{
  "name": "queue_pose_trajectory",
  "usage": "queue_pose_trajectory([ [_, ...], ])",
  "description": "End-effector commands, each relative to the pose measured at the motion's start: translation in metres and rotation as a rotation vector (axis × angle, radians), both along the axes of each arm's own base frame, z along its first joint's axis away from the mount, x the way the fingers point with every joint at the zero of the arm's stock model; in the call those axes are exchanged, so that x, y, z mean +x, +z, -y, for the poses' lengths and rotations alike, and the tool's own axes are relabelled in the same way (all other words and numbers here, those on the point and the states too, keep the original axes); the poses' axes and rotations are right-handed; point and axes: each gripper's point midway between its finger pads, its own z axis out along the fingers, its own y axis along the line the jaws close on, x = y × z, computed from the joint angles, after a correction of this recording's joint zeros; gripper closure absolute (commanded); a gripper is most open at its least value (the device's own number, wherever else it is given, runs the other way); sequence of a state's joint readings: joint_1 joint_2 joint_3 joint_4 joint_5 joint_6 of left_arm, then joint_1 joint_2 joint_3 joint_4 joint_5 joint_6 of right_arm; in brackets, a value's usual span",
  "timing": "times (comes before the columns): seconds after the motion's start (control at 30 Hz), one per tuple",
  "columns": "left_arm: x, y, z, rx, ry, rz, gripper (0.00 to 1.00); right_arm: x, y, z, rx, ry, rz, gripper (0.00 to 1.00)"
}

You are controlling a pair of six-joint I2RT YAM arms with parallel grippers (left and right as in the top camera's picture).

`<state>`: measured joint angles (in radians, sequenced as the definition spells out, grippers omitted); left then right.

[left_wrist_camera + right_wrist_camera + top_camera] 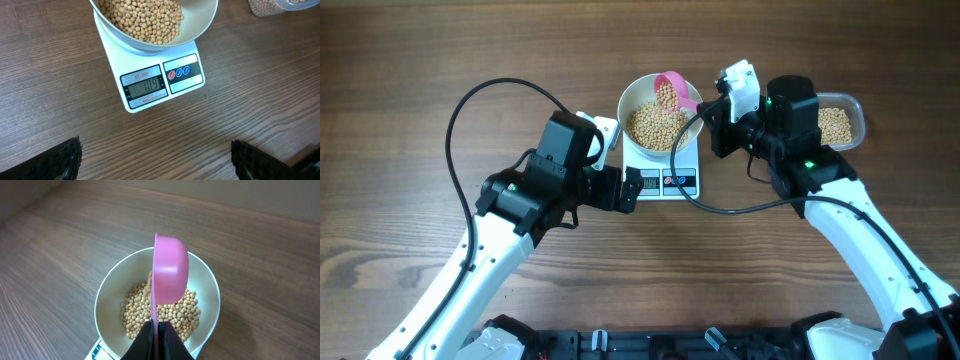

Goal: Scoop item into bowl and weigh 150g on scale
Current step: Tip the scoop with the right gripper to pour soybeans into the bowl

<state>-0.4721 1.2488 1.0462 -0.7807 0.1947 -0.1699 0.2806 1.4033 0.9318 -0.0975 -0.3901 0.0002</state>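
The white bowl [632, 102] stands on the white scale [686, 183] and holds a heap of tan beans [655, 128]. My right gripper [708, 110] is shut on the handle of a pink scoop [670, 90], which hangs over the bowl with beans in it. In the right wrist view the scoop [170, 272] is turned on edge above the beans [175, 315], with the gripper [158, 340] clamped on its thin handle. My left gripper [628, 188] rests at the scale's front left. It stands open [155, 160] over bare wood, facing the scale's lit display [145, 86].
A clear plastic tub [840, 125] with more beans sits at the right, behind my right arm. Black cables loop over the table by both arms. Bare wood stretches in front of the scale [160, 82].
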Motion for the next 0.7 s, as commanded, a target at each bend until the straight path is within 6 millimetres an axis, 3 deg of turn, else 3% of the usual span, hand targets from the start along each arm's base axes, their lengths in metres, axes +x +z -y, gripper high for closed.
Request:
queue_pose_trajectory([
  [0.0,-0.0009,0.0037,0.0016,-0.003,-0.019,0.016,0.0,0.0044,0.0075,-0.0007,0.074,-0.066,-0.045,0.96],
  [0.67,-0.0009,0.0037,0.0016,-0.003,-0.019,0.016,0.0,0.0027,0.0082,-0.0031,0.092,-0.057,-0.056,0.96],
])
